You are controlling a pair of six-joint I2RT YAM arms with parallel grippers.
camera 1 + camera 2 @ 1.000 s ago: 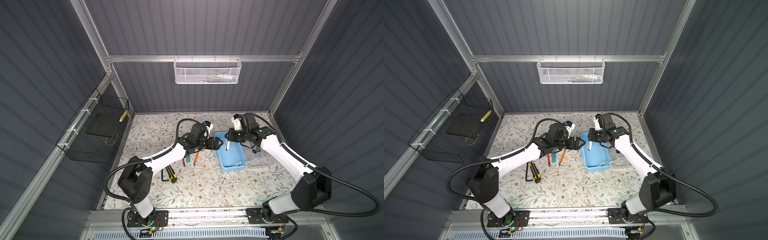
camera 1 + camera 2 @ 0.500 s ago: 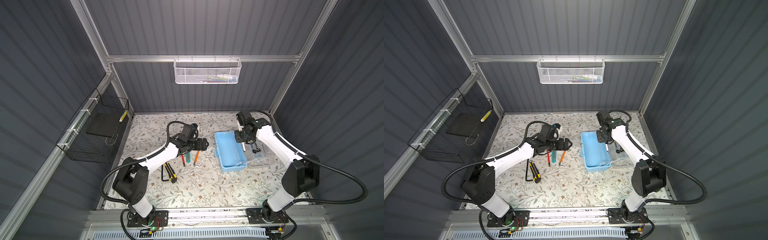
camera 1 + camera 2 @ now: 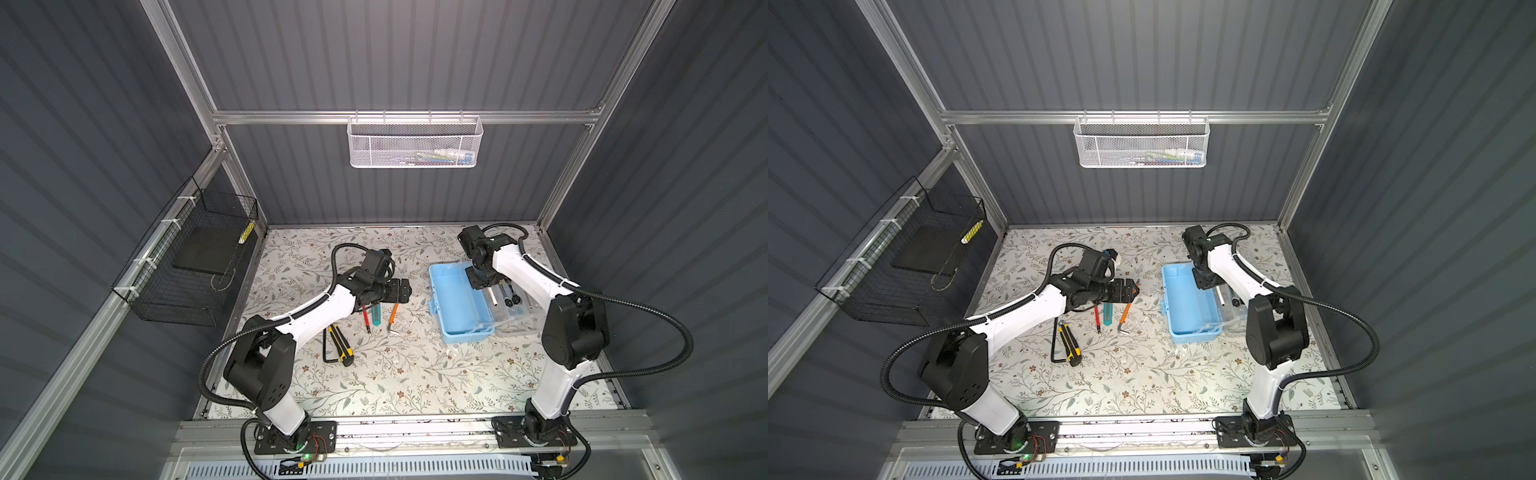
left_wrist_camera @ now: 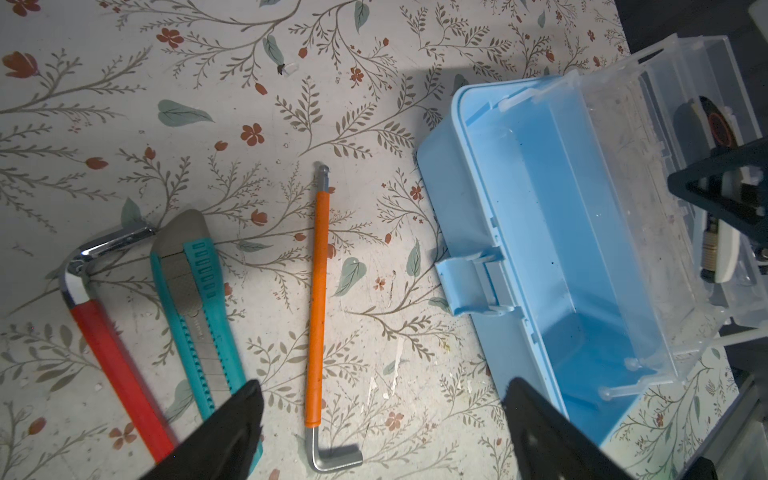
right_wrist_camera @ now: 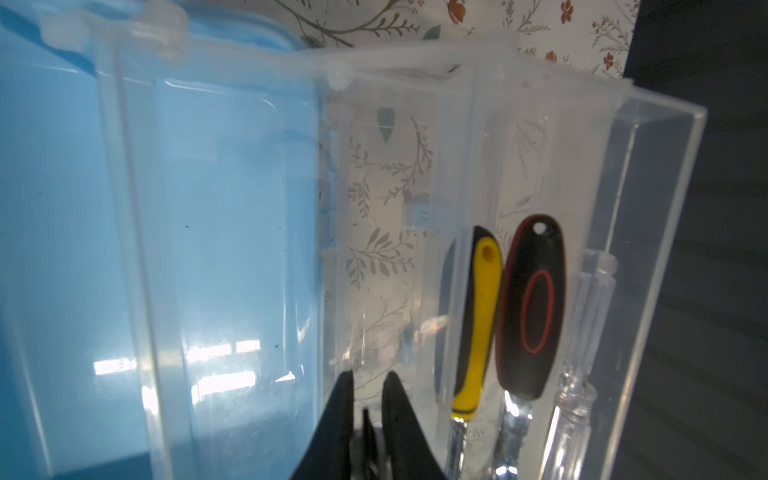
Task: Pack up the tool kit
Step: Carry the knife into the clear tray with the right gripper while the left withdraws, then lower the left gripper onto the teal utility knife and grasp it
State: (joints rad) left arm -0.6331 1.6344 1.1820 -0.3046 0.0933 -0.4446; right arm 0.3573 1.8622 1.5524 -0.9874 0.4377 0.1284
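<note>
Seen from above in both top views: a floral-printed worktop (image 3: 415, 374). On its right half, lying open, a light blue plastic tool box (image 3: 455, 307), bare inside as far as visible, with its hinged clear plastic lid (image 3: 511, 320) laid flat just beside it.

Left gripper (image 4: 384, 386) hovering above the loose tools left of the box, black fingers (image 4: 237, 419) spread wide, holding nothing. Right gripper (image 5: 370, 376) low over the lid, fingers (image 5: 336, 415) nearly together with a slim gap; impossible to tell whether clamped on anything.

In the lid, side by side: a yellow-and-black screwdriver handle (image 5: 478, 316), a black-and-red screwdriver handle (image 5: 532, 307), a clear screwdriver handle (image 5: 582, 332).

On the worktop, well apart from the box: a yellow-and-black utility knife (image 3: 340, 343) and a black hex key (image 3: 325, 349). Nearer, in a row: a red-sleeved hex key (image 4: 112, 357), a teal utility knife (image 4: 199, 303), an orange-sleeved hex key (image 4: 318, 303).

Likely step: fetching the next loose tool, probably the orange one, nearest the box. Best done by setting the fingers crosswise to the sleeve, lowering at mid-length, closing without brushing the teal knife, then lifting clear of the blue wall before letting go. On the right side, rising straight out to avoid dragging the light lid.
</note>
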